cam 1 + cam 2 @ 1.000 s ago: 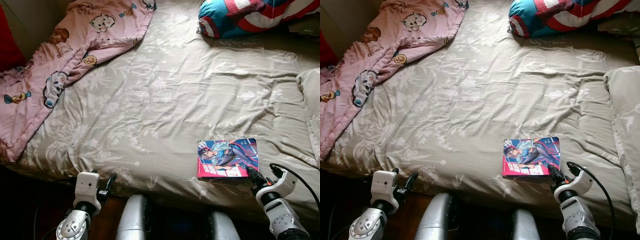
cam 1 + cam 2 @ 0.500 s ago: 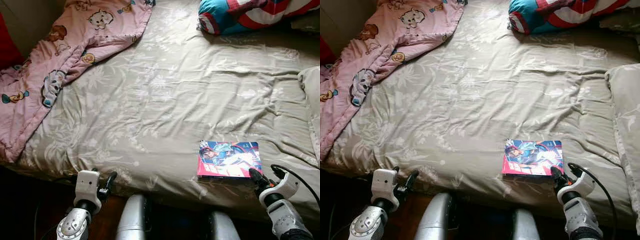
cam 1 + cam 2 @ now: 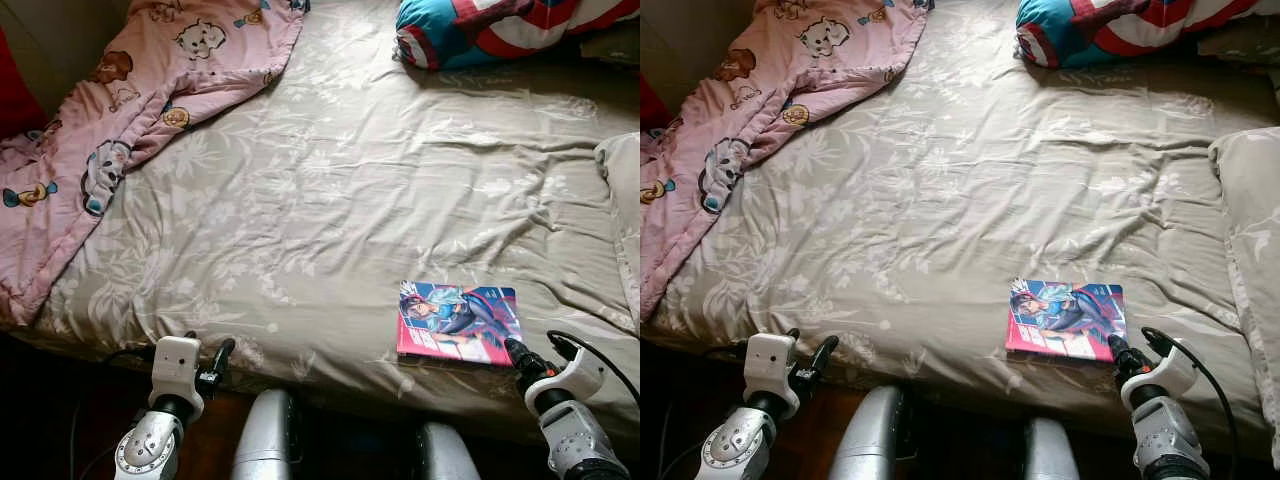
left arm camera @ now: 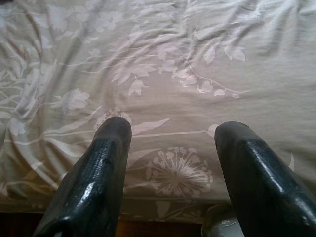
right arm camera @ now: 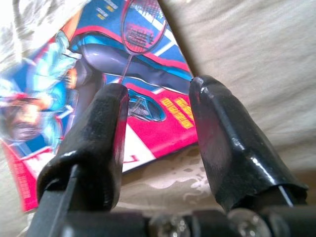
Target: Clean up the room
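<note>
- A comic book (image 3: 459, 322) with a pink and blue cover lies flat on the bed (image 3: 330, 190), near the front edge, on the robot's right side.
- The right gripper (image 3: 517, 352) is at the near right corner of the book. In the right wrist view its two black fingers (image 5: 98, 143) stand a moderate width apart, with the corner of the cover (image 5: 148, 118) showing in the gap between them and nothing held. If the tips already touch the book is hard to tell.
- The book's far part is blurred in the right wrist view, so the drawing there cannot be read.
- The left gripper (image 3: 220, 358) is low at the front edge of the bed, on the robot's left, well apart from the book. In the left wrist view its fingers (image 4: 98, 173) are wide apart and empty, over the flowered beige sheet (image 4: 163, 74).
- A pink blanket (image 3: 120, 120) with cartoon animals lies bunched over the far left part of the bed; its upper end is cut off by the picture edge.
- A pillow (image 3: 490, 30) in blue, red and white with stripes lies at the far right, only partly in the picture.
- A beige pillow (image 3: 1252, 230) at the right edge is also cut off.
- Something red (image 3: 15, 90) at the far left is too little visible to name.
- The floor under the bed edge is dark and hard to make out.
</note>
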Motion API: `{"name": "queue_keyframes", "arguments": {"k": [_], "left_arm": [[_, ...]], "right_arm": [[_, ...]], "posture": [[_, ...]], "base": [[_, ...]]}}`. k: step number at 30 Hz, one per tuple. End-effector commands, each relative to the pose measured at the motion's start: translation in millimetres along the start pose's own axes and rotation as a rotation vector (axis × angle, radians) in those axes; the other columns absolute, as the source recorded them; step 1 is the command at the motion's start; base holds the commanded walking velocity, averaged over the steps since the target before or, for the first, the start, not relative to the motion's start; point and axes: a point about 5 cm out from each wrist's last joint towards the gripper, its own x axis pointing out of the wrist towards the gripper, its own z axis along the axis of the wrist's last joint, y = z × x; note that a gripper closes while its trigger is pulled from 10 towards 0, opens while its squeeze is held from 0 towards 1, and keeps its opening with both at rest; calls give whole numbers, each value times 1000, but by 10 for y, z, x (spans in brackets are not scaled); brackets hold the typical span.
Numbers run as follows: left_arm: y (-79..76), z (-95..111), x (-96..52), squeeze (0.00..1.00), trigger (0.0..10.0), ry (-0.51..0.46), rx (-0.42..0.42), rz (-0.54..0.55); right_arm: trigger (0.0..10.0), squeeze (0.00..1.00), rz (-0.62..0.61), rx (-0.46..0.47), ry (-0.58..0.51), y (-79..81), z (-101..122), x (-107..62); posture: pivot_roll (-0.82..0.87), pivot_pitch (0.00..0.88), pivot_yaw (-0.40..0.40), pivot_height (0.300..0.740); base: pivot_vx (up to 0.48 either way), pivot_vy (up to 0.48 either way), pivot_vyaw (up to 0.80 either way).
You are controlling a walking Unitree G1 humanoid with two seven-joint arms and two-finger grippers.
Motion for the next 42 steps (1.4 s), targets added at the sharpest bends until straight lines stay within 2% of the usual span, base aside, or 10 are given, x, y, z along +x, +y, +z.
{"name": "queue_keyframes", "arguments": {"k": [1, 12, 14, 18, 20, 22, 26, 33, 37, 42], "left_arm": [[27, -123, -73, 0, 10000, 53, 17, 5], [-37, -165, -36, 0, 10000, 58, -5, 16], [-37, -198, -21, 0, 10000, 67, -22, 32], [-30, -221, -5, 0, 10000, 74, -60, 56], [-29, -241, 8, 0, 10000, 83, -90, 70], [-27, -294, 12, 0, 10000, 110, -130, 75], [-40, -390, 0, 0, 10000, 147, -161, 85], [-87, -654, -45, 0, 10000, 270, -172, 84], [-75, -777, -73, 0, 10000, 336, -175, 91], [-66, -969, -155, 0, 10000, 463, -178, 104]], "right_arm": [[10000, 0, -41, 26, 22, -81, -102, -50], [10000, 0, -15, -83, 66, -32, -303, -91], [10000, 0, 5, -174, 51, 48, -356, -85], [10000, 0, 53, -225, 84, 173, -487, -78], [10000, 0, 101, -347, 92, 274, -587, -96], [10000, 0, 95, -391, 54, 326, -613, -108], [10000, 0, 94, -330, 31, 377, -642, -106], [10000, 0, 126, -411, 146, 417, -892, -157], [10000, 0, 107, -444, 208, 334, -976, -204], [10000, 0, 13, -406, 296, 172, -1086, -280]], "posture": [[99, 292, 93, 646], [82, 273, 66, 646], [69, 264, 55, 646], [67, 257, 45, 646], [67, 248, 32, 646], [64, 240, 22, 646], [53, 225, 10, 646], [68, 195, -1, 646], [71, 175, -5, 660], [51, 148, -6, 685]], "base": [[0, 0, 0], [0, 0, 0], [0, 0, 0], [0, 0, 0], [0, 0, 0], [0, 0, 0], [0, 0, 0], [0, 0, 0], [0, 0, 0], [0, 0, 0]]}}
